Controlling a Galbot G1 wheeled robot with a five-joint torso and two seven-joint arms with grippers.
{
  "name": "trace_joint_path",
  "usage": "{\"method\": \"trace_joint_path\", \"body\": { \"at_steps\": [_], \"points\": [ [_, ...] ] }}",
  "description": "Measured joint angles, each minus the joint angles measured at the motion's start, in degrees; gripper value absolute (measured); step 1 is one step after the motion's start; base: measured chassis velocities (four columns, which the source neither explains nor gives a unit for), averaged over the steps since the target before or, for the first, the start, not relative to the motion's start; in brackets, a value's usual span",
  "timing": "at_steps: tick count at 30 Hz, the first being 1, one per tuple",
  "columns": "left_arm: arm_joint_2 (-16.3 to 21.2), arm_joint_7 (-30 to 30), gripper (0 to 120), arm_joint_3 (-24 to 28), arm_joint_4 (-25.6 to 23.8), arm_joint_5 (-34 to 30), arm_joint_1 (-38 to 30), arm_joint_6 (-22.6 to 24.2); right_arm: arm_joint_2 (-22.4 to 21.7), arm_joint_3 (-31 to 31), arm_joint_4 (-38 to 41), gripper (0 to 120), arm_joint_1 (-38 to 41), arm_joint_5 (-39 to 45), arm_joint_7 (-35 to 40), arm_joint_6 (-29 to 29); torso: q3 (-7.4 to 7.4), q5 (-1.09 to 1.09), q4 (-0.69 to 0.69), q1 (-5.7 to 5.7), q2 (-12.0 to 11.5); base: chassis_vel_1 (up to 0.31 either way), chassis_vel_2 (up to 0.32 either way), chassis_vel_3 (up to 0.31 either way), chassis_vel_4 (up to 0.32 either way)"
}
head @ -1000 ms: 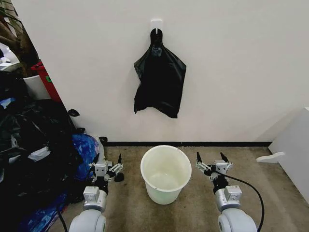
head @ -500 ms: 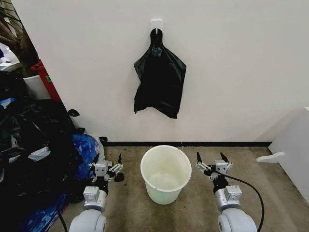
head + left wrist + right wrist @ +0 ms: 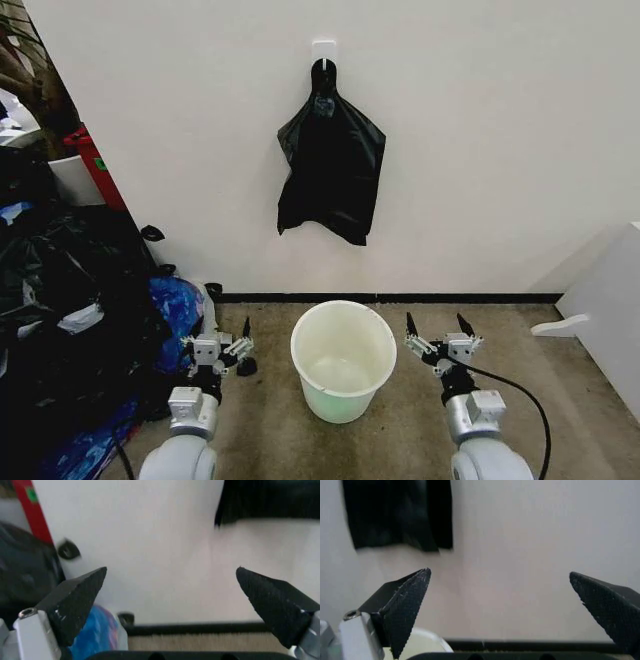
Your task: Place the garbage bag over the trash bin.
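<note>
White plastic, round and slightly tapered, the trash bin (image 3: 343, 360) stands bare and empty on the floor between both arms. The thin black garbage bag (image 3: 331, 165) hangs at twelve o'clock from a white wall hook (image 3: 323, 50), well above it. Since a second ago almost nothing has shifted, so bagging hasn't begun. The left gripper (image 3: 220, 338) at nine o'clock and right gripper (image 3: 438, 332) at three o'clock stand spread apart, holding nothing.

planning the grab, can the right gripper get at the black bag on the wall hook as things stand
Probably yes. The right gripper is open beside the trash bin, and nothing stands between it and the garbage bag higher up the wall.
</note>
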Motion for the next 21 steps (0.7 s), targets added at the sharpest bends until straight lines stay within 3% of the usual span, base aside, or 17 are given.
{"method": "trace_joint_path", "body": {
  "at_steps": [4,6,11,21],
  "points": [
    [2.19,-1.88,100,-0.73,-7.25,-2.18,3.76,-1.14,2.24,-1.66,7.27,100,-5.31,-0.31,-0.15,4.24,-0.01,-0.03,-0.02,0.00,0.01,0.000,0.000,0.000,0.000],
    [2.73,-2.33,100,-0.91,-8.93,-2.69,4.63,-1.41,2.40,-1.74,7.56,100,-5.55,0.13,-0.36,4.86,-0.01,-0.02,-0.02,0.00,0.00,0.000,0.000,0.000,0.000],
    [6.02,-4.23,100,-2.17,-18.36,-6.40,9.89,-2.95,2.40,-1.49,6.57,100,-5.29,1.49,-1.17,5.02,-0.01,0.02,0.00,0.00,0.01,0.000,0.000,0.000,0.000],
    [7.79,-2.28,100,-3.14,-17.47,-9.61,11.48,0.01,2.42,-0.06,4.80,100,-4.36,4.36,-1.47,2.21,0.00,0.01,-0.01,0.00,0.00,0.000,0.000,0.000,0.000]
  ]
}}
